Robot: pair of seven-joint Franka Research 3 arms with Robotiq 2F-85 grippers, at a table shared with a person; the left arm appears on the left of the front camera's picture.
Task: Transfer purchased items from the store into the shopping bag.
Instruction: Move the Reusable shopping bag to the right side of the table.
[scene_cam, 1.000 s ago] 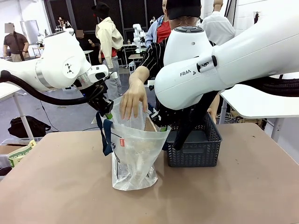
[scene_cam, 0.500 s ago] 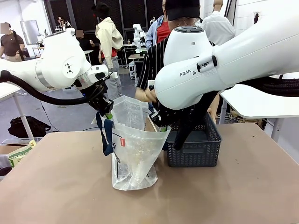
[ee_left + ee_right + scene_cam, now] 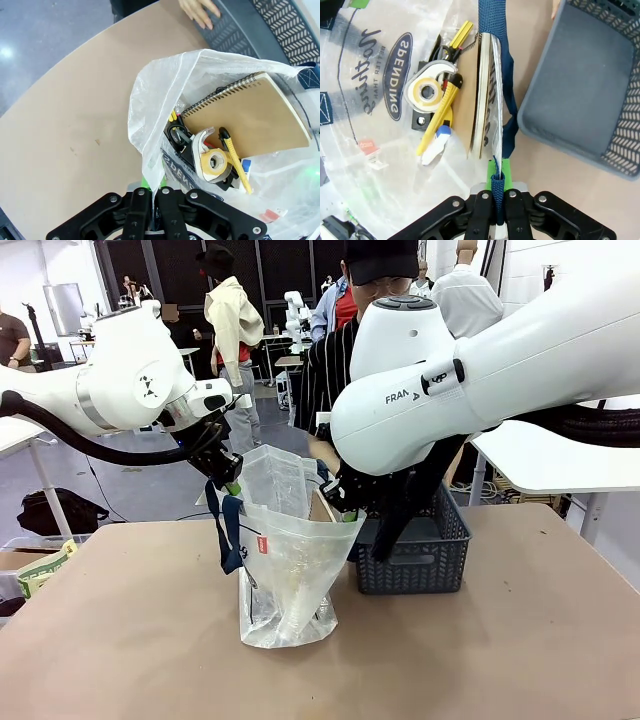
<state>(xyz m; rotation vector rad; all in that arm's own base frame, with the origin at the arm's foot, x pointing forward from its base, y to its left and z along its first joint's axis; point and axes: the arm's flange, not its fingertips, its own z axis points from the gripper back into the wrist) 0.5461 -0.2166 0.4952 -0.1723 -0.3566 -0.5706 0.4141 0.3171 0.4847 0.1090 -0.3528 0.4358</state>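
Gripping the shopping bag at opposite edges, both jaws are clamped tight (right on its strap).

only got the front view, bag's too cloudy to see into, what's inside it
observer: From the left wrist view, the shopping bag holds a brown spiral notebook, a tape dispenser and a yellow utility knife.
operator: anything left in the basket
observer: The right wrist view shows the basket floor bare where it is visible.
operator: what's the right hand gripping
observer: The right hand is shut on the bag's navy strap.
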